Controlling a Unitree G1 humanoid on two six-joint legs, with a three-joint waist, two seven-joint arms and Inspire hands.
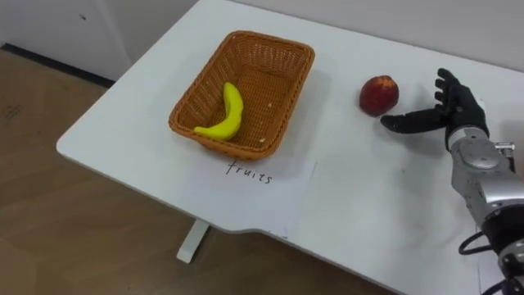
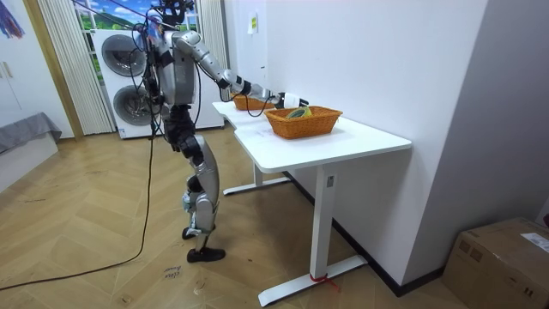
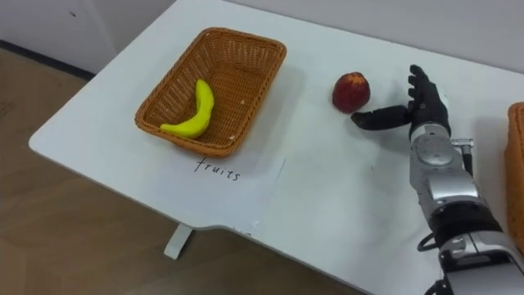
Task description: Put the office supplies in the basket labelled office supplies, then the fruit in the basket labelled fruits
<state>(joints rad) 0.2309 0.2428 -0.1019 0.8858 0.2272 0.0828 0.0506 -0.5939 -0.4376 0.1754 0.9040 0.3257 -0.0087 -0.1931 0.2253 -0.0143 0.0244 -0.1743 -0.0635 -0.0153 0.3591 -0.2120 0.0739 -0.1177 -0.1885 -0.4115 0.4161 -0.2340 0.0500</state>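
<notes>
Fruit basket [image 1: 196,82] sits near the desk's [image 1: 352,180] left end, banana [image 1: 230,111] lying in it with its long axis roughly front to back. Right hand [image 1: 454,106] is released, fingers straight, thumb poking toward the apple [image 1: 378,95], which sits just left of it, between hand and basket, so I'd grab with that one

Woven wicker basket [image 1: 270,70], smooth matt white table [image 1: 360,197], wood-grain floor [image 1: 74,238].

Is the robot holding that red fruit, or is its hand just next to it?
Nothing is held. The right hand is open beside the red fruit, with straight fingers and the thumb pointing toward it.
</notes>
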